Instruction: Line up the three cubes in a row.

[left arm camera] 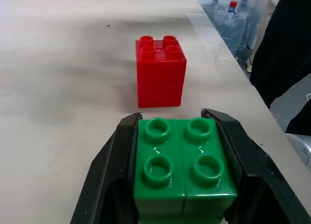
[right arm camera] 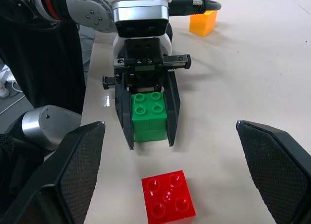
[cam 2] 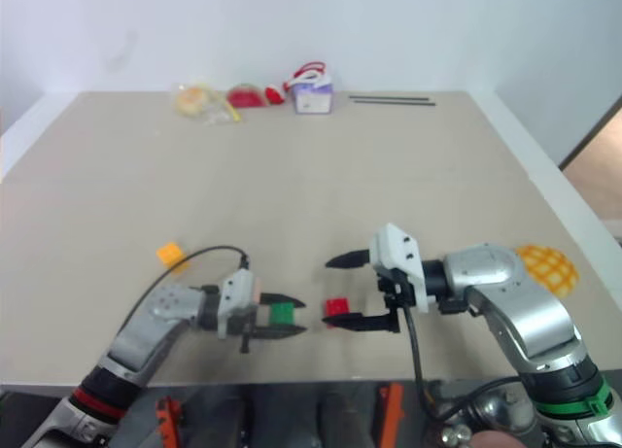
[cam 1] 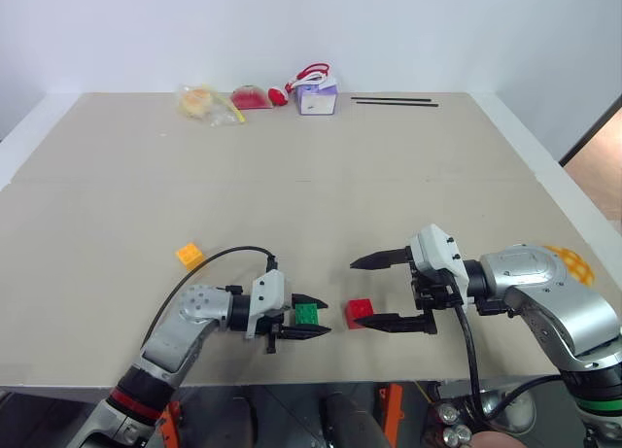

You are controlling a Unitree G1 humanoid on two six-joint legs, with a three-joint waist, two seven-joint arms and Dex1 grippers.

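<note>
Left end effector (cam 1: 313, 319) clamps green cube (cam 1: 307, 313); red cube (cam 1: 361, 312) sits between right end effector's (cam 1: 374, 293) spread fingers, probably untouched.

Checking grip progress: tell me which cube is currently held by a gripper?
The green cube, clamped in the left gripper; the red cube and yellow-orange cube sit free on the table.

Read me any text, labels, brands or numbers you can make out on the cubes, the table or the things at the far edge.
None can be read.
green cube, red cube, yellow-orange cube: plain studs, no lettering visible.
purple and white box at the table's far edge: any print is too small to read.
water bottles past the table edge: labels too blurred to read.
</note>
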